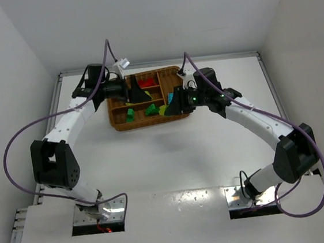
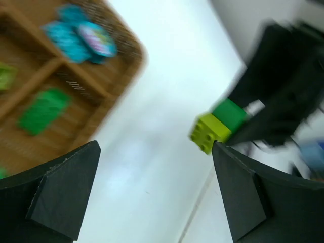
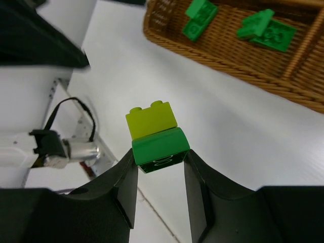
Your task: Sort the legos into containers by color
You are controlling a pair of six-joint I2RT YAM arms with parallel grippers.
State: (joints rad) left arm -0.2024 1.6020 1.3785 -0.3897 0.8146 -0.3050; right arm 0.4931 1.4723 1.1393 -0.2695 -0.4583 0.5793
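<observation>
**Sorting in progress, a split looks next**

Top view: both arms are at the brown woven wicker tray (image 1: 122, 127), left fingers (image 1: 137, 91) over it, right fingers (image 1: 177, 105) at its right rim. Left wrist: the left fingers are spread wide and empty. Right wrist: the right fingers pinch a green-and-yellow-green stacked plastic brick pair (image 3: 156, 136) above the white table (image 3: 217, 116), just beside the tray. Two colours, so I'd say the left must pull one off first.
</observation>
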